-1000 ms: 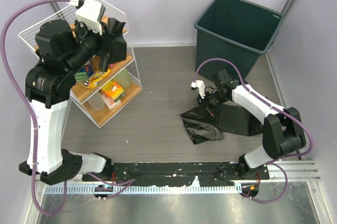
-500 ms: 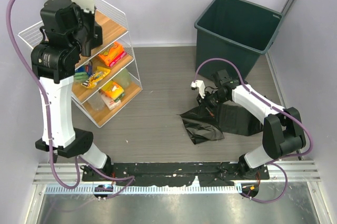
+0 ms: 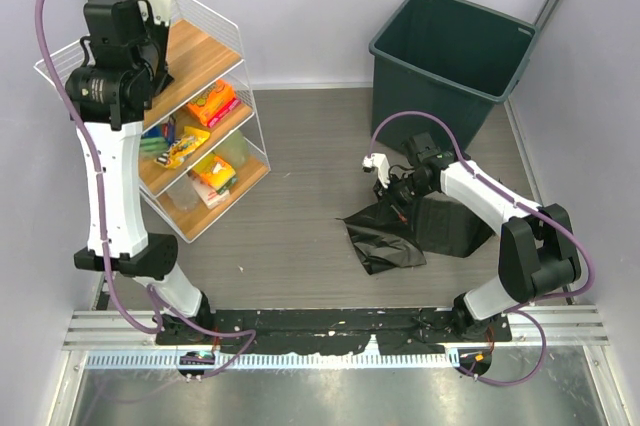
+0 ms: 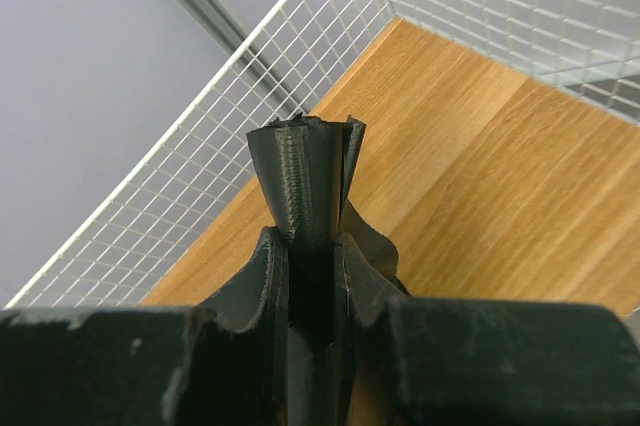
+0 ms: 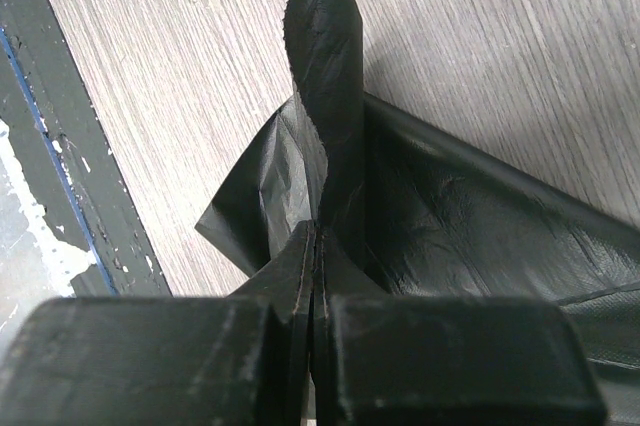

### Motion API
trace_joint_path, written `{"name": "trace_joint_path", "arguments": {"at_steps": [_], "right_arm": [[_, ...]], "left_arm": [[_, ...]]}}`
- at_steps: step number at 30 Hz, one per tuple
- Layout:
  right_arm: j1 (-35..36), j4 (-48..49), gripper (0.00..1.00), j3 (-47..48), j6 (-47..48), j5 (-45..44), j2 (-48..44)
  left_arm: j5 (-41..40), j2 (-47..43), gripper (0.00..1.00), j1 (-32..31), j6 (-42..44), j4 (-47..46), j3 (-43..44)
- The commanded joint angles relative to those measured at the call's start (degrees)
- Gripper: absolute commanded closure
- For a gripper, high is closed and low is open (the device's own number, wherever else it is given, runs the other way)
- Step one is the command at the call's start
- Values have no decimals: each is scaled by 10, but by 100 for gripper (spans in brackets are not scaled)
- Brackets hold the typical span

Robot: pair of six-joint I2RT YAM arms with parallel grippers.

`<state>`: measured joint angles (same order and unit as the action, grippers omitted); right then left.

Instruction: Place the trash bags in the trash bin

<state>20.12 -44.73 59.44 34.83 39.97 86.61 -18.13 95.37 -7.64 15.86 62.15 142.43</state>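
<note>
A crinkled black trash bag [image 3: 440, 226] lies on the floor in front of the dark green trash bin [image 3: 430, 116], which stands upright and open at the back right. My right gripper [image 3: 393, 192] is low on the bag's left part, its fingers pressed together with the black film [image 5: 480, 236] bunched around them. My left gripper [image 3: 156, 66] is raised over the top wooden shelf [image 4: 500, 166] of the white wire rack. Its fingers [image 4: 300, 176] are closed on a folded black trash bag.
The white wire rack [image 3: 215, 21] stands at the back left, with colourful snack packets [image 3: 210, 104] on its lower shelves. Grey walls close in the floor on three sides. A dark rail [image 3: 330, 321] runs along the near edge.
My left arm has dipped slightly and swung left, from the rack's front to above its top shelf. The right gripper has hardly moved; the bag's right side has drawn in slightly.
</note>
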Motion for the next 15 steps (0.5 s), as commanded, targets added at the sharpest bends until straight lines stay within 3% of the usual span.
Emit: {"name": "trace_joint_path", "arguments": {"at_steps": [1, 4, 8, 12, 15], "right_arm": [[-2, 0, 98, -2, 10, 6, -18], [-2, 1, 99, -1, 9, 4, -20], [-2, 5, 98, 2, 0, 3, -27], [-2, 6, 98, 10, -5, 0, -33], [-1, -3, 99, 23, -6, -1, -32]], "left_arm": [[6, 0, 100, 17, 33, -5, -1], [13, 2, 98, 20, 39, -2, -12], [20, 3, 87, 22, 49, 1, -29], [27, 4, 70, 25, 50, -1, -41], [31, 4, 52, 25, 51, -2, -44]]}}
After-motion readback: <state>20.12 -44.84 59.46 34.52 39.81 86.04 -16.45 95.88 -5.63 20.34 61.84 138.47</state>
